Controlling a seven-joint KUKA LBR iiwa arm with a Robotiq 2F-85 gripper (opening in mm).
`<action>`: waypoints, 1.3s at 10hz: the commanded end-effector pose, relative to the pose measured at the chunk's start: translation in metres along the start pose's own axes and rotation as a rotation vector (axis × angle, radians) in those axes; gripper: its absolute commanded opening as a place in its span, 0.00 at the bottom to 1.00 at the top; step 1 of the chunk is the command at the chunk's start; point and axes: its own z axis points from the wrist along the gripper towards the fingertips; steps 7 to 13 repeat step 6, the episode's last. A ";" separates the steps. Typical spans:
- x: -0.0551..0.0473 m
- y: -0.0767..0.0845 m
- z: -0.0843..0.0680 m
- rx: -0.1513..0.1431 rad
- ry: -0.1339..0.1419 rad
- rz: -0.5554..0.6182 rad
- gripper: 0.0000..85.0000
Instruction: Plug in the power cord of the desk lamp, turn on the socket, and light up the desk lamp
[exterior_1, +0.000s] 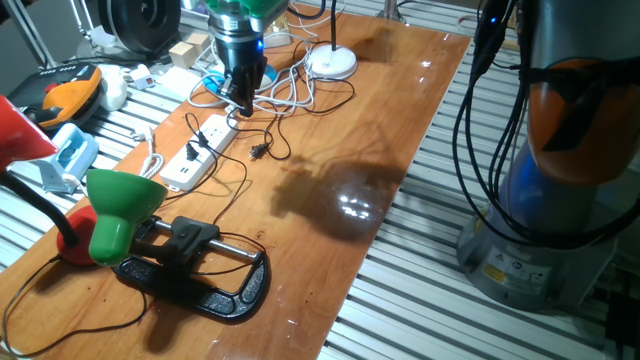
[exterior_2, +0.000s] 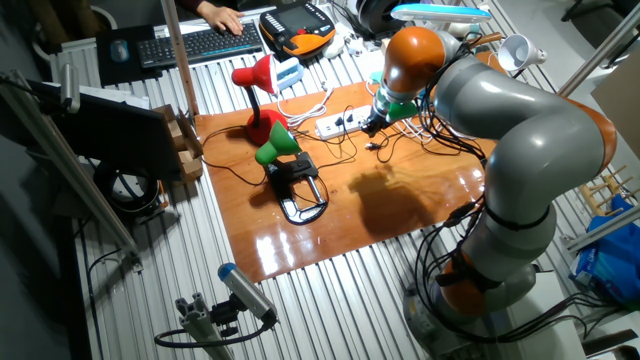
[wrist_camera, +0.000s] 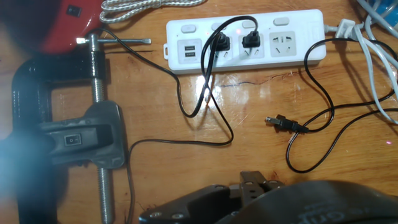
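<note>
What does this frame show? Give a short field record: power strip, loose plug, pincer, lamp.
power strip: white socket lies flat on the table, two black plugs already seated in it
loose plug: black plug lies on the wood, apart from the strip
pincer: pincer hangs over the strip's end, holds nothing; shut
lamp: green lamp held in a black clamp
</note>
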 end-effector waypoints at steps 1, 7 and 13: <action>-0.001 0.000 0.000 0.000 0.001 0.000 0.00; -0.001 0.001 0.001 -0.001 0.001 -0.001 0.00; -0.001 0.001 0.001 -0.001 0.001 -0.001 0.00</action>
